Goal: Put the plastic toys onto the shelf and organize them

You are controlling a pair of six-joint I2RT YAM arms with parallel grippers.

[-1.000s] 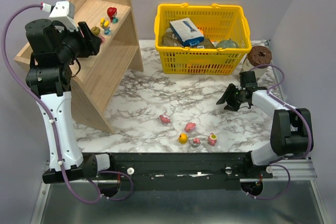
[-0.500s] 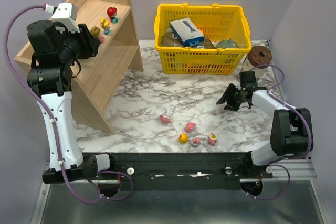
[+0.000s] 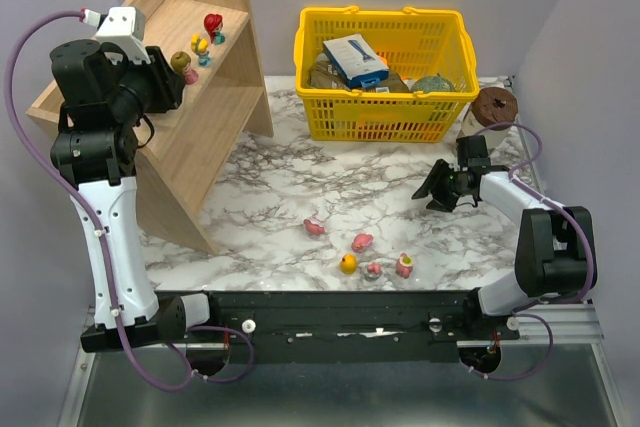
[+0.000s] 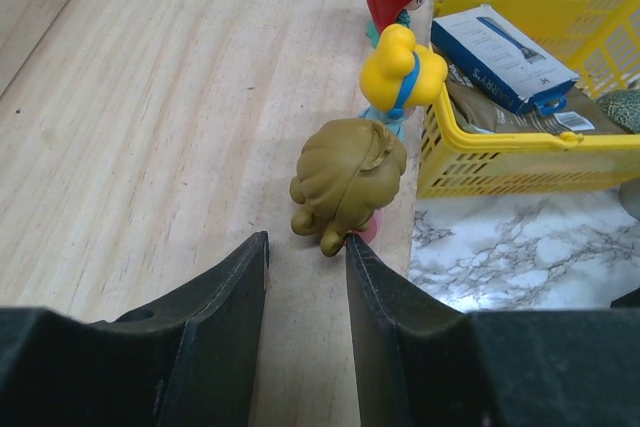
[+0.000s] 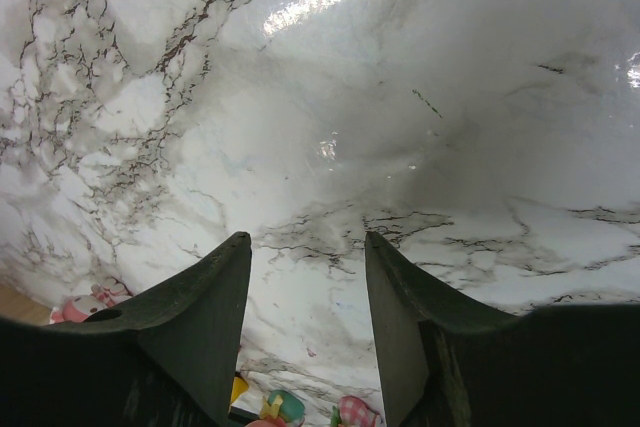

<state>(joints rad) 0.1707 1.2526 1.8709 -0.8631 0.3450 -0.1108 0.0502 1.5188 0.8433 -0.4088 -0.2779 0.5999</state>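
Left wrist: olive toy (image 4: 347, 185) beyond left hand (image 4: 307, 242)

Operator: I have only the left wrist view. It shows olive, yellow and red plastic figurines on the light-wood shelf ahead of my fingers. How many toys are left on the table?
Observer: Five small plastic toys lie clustered on the white marble table, close to the arm bases.
Operator: Where is the right arm?
Observer: Its fingers stand open and empty over bare marble, to the right of those toys and a little farther from the bases.
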